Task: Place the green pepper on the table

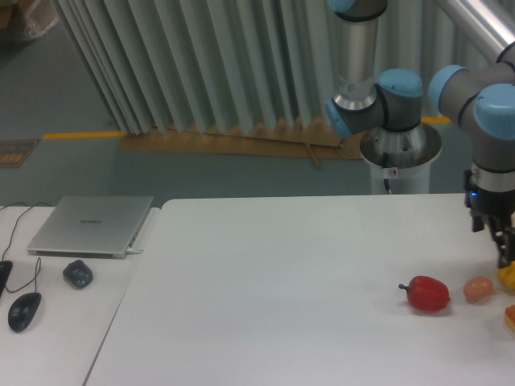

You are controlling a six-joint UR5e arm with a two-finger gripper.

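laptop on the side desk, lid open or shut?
Shut. The laptop lies flat on the side desk, silver lid down with the logo facing up; no screen or keyboard shows.

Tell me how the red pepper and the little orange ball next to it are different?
The red pepper is bigger than the orange ball. The pepper is bright red and shiny, while the ball is pale orange-tan and dull. The pepper is lumpy, with a dark stem poking out to the left; the ball is smooth and egg-shaped with no stem. Both lie side by side, not touching, on the white table.
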